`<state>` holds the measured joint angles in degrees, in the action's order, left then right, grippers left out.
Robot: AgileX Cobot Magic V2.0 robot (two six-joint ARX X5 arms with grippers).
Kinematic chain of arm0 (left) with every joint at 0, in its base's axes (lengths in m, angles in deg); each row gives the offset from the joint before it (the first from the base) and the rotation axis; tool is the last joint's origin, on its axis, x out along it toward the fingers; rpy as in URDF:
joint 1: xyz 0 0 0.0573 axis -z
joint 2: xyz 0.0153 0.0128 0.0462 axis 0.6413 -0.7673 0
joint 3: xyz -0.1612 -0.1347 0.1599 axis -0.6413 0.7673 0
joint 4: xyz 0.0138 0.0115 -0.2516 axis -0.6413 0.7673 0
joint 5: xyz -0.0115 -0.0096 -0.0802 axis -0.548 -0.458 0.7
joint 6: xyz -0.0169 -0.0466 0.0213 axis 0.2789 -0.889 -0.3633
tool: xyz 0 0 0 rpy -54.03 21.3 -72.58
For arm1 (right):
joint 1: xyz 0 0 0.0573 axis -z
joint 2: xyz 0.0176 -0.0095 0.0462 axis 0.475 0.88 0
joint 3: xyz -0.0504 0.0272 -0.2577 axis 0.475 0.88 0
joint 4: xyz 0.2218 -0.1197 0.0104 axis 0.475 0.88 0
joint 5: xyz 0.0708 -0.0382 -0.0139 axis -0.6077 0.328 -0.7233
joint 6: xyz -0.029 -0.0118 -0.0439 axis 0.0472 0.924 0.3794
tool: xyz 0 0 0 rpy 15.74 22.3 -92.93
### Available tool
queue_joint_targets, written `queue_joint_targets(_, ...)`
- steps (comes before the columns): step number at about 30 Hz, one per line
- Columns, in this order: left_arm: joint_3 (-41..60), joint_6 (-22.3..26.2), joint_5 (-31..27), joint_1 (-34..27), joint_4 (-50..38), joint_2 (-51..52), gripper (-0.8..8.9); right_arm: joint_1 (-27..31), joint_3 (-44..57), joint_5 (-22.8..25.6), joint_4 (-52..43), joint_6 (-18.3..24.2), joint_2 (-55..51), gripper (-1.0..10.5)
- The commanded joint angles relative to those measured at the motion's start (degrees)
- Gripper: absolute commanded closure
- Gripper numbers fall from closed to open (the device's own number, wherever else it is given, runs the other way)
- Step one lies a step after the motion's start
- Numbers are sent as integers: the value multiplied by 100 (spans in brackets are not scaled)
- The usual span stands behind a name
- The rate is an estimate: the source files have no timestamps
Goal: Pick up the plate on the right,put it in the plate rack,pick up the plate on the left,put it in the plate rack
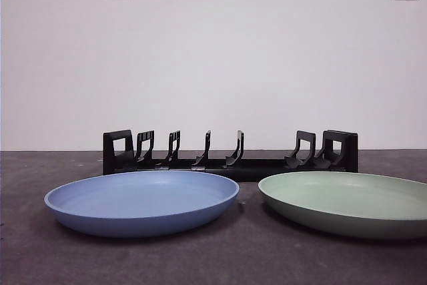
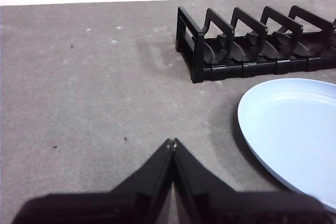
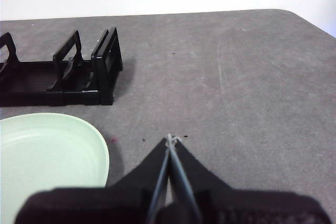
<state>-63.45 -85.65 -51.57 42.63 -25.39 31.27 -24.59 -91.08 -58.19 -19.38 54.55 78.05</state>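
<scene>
Nothing of the task is done yet, as far as I can judge. The long low black plastic plate rack [image 1: 230, 153] with its row of curved prongs stands at the back of the dark grey table [image 1: 220, 258], and all its slots that I can see are free. The round shallow pale green plate [image 1: 347, 201] lies flat on the table in front of the right end of the rack, and the round shallow blue plate [image 1: 142, 199] lies flat in front of the left end. The two plates are near to each other but do not touch.

My right gripper [image 3: 170, 139] hangs above the bare table beside the green plate, on its outer side, with the jaws pressed together and holding nothing. My left gripper [image 2: 171, 142] is the same: jaws closed, nothing between them, over the table on the outer side of the blue plate.

So both steps are left. I think the first one is for my right arm: open the jaws, take the green plate by its rim and stand it between the prongs. After this the blue plate follows.
</scene>
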Motion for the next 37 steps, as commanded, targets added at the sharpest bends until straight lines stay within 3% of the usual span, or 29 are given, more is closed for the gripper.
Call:
queue_joint_targets(1, 61, -55, 7, -13, -48, -2, 816, 0, 55, -2, -52, -24, -7, 945)
queue_joint_targets(4, 61, -173, 7, -13, -46, -2, 816, 0, 55, -20, -50, -46, -7, 945)
queue_joint_targets(7, 61, -376, 9, -13, -46, -2, 816, 0, 55, -234, -55, -442, -7, 945)
queue_joint_targets(11, 61, -520, 192, -13, -90, -2, 818, 0, 55, -313, -146, -601, -4, 950)
queue_joint_targets(16, -94, -769, 459, -13, -96, -4, 820, 0, -109, -363, -356, -1235, -2, 958)
queue_joint_targets(24, -975, -844, 487, -13, 35, -380, 820, 0, -1117, -376, -293, -1362, 505, 958)
queue_joint_targets(31, -2205, -883, 1121, -13, 184, -1327, 820, 0, -2494, -824, 540, -1344, 1620, 958)
queue_joint_targets(37, -3386, -420, 1620, -11, 955, -2238, 820, 0, -3998, -1287, 1749, -636, 2695, 958)
